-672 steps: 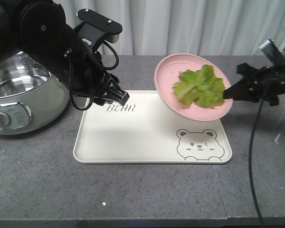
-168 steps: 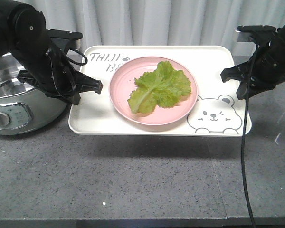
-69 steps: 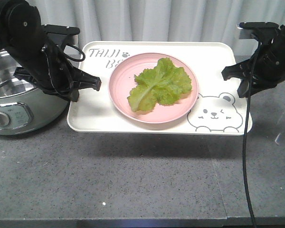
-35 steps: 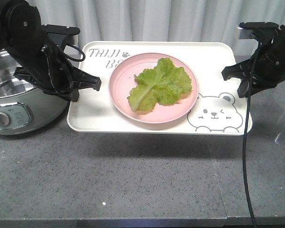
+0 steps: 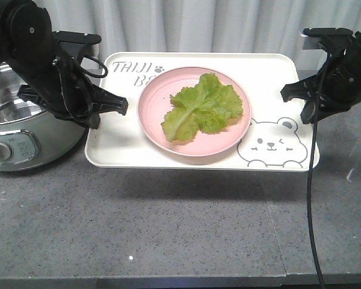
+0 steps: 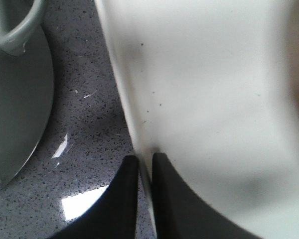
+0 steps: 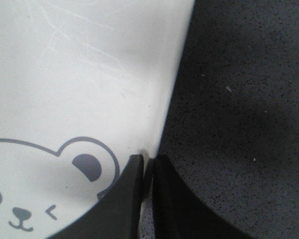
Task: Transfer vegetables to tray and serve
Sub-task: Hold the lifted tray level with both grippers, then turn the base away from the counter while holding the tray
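1. Front view: the tray (image 5: 117, 143) hangs level above the grey counter (image 5: 168, 235), casting a shadow on it. The lettuce (image 5: 201, 109) lies on a pink plate (image 5: 151, 123) at the tray's middle. The left gripper (image 5: 121, 106) clamps the tray's 9 o'clock edge and the right gripper (image 5: 287, 93) its 3 o'clock edge. A pot (image 5: 24, 141) stands at 9 o'clock.
2. Left wrist view: the left gripper (image 6: 143, 162) pinches the tray (image 6: 204, 99) rim, with the pot at 10 o'clock.
3. Right wrist view: the right gripper (image 7: 147, 160) is clenched on the tray (image 7: 89, 74) rim, with the bear drawing (image 7: 55, 189) at 8 o'clock.
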Tool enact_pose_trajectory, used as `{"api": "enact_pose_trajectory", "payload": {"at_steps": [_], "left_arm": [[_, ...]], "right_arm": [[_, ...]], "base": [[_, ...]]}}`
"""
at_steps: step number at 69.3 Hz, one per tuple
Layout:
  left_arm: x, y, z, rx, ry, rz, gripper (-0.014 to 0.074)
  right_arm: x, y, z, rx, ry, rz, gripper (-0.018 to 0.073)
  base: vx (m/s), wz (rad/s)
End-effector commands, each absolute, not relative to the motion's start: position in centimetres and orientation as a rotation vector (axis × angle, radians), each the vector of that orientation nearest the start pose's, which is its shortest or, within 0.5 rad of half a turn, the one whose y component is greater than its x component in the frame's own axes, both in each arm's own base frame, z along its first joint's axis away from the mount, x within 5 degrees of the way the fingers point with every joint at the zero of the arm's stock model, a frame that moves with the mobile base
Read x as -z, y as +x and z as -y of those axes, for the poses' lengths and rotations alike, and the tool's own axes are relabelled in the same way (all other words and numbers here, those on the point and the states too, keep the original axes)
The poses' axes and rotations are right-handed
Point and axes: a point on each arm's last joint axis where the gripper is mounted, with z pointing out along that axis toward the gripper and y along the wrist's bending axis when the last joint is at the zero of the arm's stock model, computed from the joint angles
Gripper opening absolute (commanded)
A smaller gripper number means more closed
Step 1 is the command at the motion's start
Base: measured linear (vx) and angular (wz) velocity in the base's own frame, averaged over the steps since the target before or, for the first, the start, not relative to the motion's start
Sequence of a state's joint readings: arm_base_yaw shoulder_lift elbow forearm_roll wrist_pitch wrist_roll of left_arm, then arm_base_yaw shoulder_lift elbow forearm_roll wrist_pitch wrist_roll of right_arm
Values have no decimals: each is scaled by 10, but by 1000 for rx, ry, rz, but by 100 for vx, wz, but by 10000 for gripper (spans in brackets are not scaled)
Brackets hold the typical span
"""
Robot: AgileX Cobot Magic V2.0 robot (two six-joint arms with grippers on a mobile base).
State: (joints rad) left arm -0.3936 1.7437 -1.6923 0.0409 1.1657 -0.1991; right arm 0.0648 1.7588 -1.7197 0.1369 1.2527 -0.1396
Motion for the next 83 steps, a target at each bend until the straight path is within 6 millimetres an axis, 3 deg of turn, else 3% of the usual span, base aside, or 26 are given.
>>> {"api": "enact_pose_trajectory", "payload": {"at_steps": [1,83], "left_arm": [[-376,340,143,200,292,-2539,-6],[-376,340,143,200,292,-2539,-6]], "right_arm": [[-371,357,-39,-202,-314,-2683,-6],[-371,357,-39,-202,-314,-2683,-6]], "base": [[0,-2],[0,-10]]}}
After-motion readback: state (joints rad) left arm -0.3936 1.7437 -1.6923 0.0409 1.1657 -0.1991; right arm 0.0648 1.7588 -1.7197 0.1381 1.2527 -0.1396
